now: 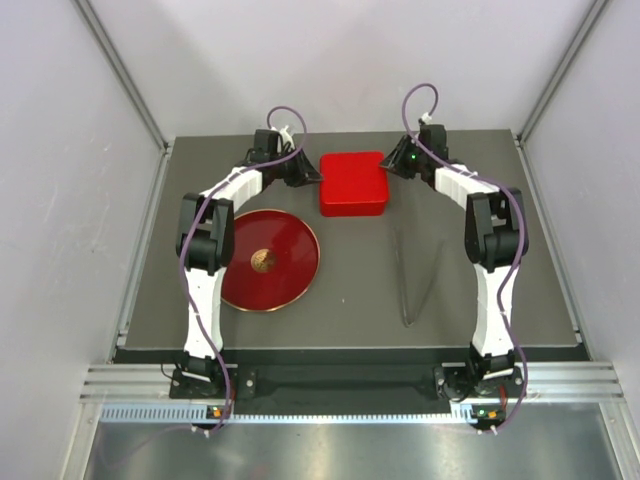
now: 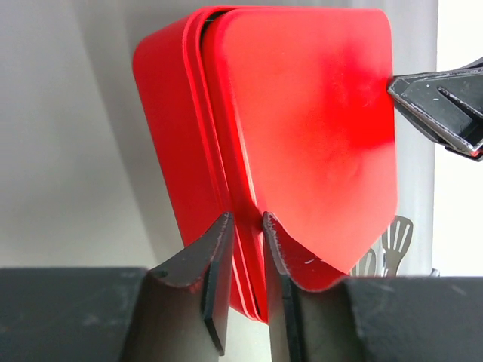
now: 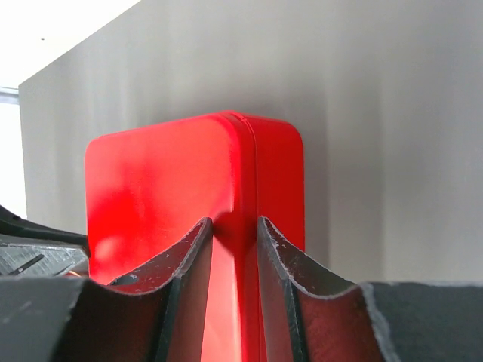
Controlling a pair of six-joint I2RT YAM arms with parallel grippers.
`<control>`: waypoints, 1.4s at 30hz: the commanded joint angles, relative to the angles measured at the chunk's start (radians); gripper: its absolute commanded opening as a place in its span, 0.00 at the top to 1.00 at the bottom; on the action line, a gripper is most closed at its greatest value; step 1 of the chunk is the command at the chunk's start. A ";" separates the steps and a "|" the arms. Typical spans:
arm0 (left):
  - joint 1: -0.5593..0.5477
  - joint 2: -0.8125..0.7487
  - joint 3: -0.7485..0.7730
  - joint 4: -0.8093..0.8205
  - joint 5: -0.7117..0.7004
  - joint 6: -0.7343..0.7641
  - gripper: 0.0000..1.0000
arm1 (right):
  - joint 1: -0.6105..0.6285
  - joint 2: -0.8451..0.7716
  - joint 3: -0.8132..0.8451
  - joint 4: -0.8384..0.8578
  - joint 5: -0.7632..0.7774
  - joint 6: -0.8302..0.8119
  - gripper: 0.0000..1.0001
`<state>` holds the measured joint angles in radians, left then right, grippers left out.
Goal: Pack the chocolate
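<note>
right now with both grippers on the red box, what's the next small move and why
Probably open the left gripper and right gripper and back off. They pinch the rim of the red box from opposite sides, it looks closed, and the plate holds only a golden ball, which is still left to pack.

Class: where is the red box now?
The red box sits far centre on the table in the top view, between left gripper and right gripper.

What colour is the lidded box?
The box is bright red, clearest in the left wrist view.
</note>
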<state>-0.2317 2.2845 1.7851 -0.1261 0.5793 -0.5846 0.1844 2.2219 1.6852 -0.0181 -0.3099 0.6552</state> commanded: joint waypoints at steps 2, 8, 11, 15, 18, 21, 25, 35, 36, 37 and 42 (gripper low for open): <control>-0.004 -0.011 0.036 0.019 -0.039 -0.003 0.70 | -0.005 0.024 0.033 0.056 -0.021 -0.002 0.70; -0.004 -0.016 0.043 0.028 -0.041 -0.011 0.62 | -0.005 0.038 0.021 0.089 -0.026 0.018 0.70; -0.004 -0.002 0.059 0.020 -0.039 -0.006 0.60 | -0.003 0.045 0.021 0.093 -0.029 0.024 0.71; -0.003 0.018 0.071 0.006 -0.045 -0.006 0.60 | -0.005 0.044 0.016 0.110 -0.035 0.047 0.71; -0.003 0.030 0.074 0.011 -0.047 -0.008 0.60 | -0.005 0.039 0.016 0.121 -0.032 0.057 0.71; -0.003 0.041 0.079 0.011 -0.047 -0.012 0.60 | -0.003 0.038 0.016 0.125 -0.037 0.066 0.70; -0.003 0.055 0.083 -0.003 -0.068 -0.014 0.61 | 0.003 0.033 0.007 0.125 -0.037 0.064 0.69; -0.003 0.069 0.076 -0.090 -0.189 -0.008 0.68 | 0.016 0.016 -0.076 0.127 -0.011 0.052 0.67; -0.003 0.072 0.076 -0.101 -0.203 -0.008 0.69 | 0.018 0.016 -0.079 0.127 -0.011 0.050 0.66; -0.003 0.070 0.076 -0.110 -0.225 -0.004 0.69 | 0.021 0.016 -0.081 0.127 -0.014 0.052 0.66; -0.001 0.087 0.085 -0.118 -0.239 -0.004 0.70 | 0.033 0.022 -0.079 0.127 -0.003 0.044 0.65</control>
<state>-0.2382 2.3203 1.8572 -0.1696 0.4400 -0.6128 0.1917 2.2562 1.6295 0.1307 -0.3290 0.7254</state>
